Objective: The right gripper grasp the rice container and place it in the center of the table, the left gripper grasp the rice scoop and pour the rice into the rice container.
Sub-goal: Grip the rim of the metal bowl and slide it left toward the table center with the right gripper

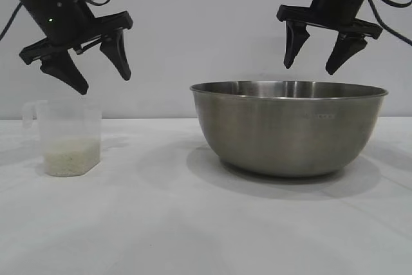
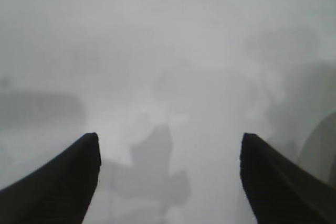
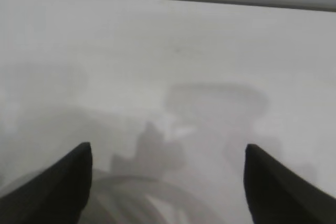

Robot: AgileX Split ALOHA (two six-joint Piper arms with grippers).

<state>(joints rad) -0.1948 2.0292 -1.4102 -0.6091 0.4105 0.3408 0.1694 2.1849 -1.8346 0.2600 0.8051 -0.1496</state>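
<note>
**Two spread pincers, nothing held yet: where this could slip**

We are looking across the bare white worktop first, and nothing is lying on its near stretch. Farther in, the bowl is sitting right of the middle, and the little plastic cup is standing well apart at the left, with rice forming a fairly deep layer at its bottom.

We are judging that the bowl's move to the centre is not yet done. The right pincer is hanging spread just above the bowl's rim, gripping nothing. The risk here is the thin rolled rim and smooth steel wall: a shallow pinch could be letting the bowl slide or tip as it is dragged, and a sideways swing could be pushing it toward the cup.

The left pincer is hovering spread over bare worktop behind the cup, also empty. The cup is looking light, so a finger landing on its rim could be knocking it over and spilling the rice. Its loop handle is facing away from the bowl, so a pour could be needing an awkward wrist turn.
</note>
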